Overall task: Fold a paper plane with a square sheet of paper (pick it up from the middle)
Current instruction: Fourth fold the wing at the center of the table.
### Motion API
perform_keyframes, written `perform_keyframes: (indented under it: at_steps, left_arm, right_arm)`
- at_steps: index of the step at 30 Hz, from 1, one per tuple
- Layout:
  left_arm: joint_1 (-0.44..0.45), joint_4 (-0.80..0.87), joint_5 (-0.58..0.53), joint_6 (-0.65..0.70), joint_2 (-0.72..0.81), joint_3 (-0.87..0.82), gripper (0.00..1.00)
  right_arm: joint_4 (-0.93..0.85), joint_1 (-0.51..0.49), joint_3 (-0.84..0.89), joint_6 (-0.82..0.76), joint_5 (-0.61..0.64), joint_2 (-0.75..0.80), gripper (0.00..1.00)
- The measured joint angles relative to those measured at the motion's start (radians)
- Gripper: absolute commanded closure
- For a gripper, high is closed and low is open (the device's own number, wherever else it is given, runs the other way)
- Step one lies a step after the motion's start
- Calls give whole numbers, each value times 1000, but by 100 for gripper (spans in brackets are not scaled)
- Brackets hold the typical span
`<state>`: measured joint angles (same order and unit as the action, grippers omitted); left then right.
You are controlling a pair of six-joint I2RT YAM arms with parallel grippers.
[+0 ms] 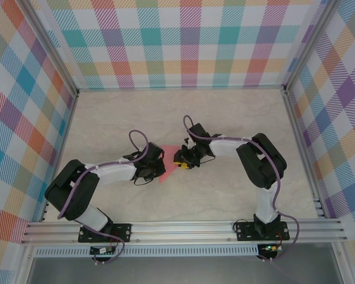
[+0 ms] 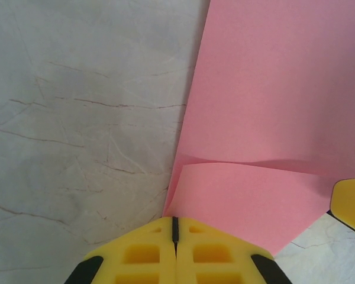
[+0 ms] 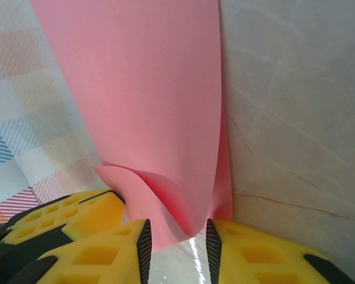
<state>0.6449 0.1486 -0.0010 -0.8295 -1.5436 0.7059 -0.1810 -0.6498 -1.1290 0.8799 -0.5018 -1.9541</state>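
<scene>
The square sheet of paper (image 1: pixel 167 173) is lying at the middle of the table (image 1: pixel 225 118), between the two claws, partly folded and partly lifted off the surface; in the left wrist view the sheet (image 2: pixel 272 106) is showing a straight left edge running up the picture and a crease crossing it, with a smaller flap lying below that crease; in the right wrist view the sheet (image 3: pixel 154 89) is standing up in front of the camera, its lower end curling into a soft fold.

The left gripper (image 1: pixel 161 168) is sitting at the paper's left side; its yellow fingers (image 2: pixel 148 254) are pressing flat against each other with no gap, and the flap's near corner is meeting their tips (image 2: pixel 174 228); I cannot tell whether any paper is pinched in the seam.

The right gripper (image 1: pixel 182 161) is sitting at the paper's right side, its jaws standing apart; the curled fold is hanging down in the gap (image 3: pixel 177 234), and bare table is showing between the fingers below it; one yellow fingertip (image 2: pixel 350 201) of this claw is showing at the right edge of the left wrist view, just beside the sheet's lower right edge.

The pale veined table is lying bare all round the paper, towards the far side and both flanks; checked walls (image 1: pixel 183 47) are closing in the back and both sides, and an aluminium rail (image 1: pixel 183 225) is running along the near edge by the arm bases.
</scene>
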Motion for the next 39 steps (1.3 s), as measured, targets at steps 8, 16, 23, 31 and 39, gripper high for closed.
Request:
perform_keyframes:
  at_steps: [8,16,23,31,39]
  left_arm:
    - [-1,0,3,0,0,0,94]
    - [-6,46,6,17,26,15,81]
    - [-9,161,-27,62,199,38,45]
    - [-9,172,-24,114,323,37,24]
    - [26,18,26,250,336,-46,31]
  right_arm:
    - [8,-6,-12,13,-16,-17,87]
    - [-8,-6,-13,18,23,-9,96]
    - [-85,-6,36,18,160,167,98]
    - [-136,-6,120,79,290,356,98]
    - [-113,-22,159,236,320,325,98]
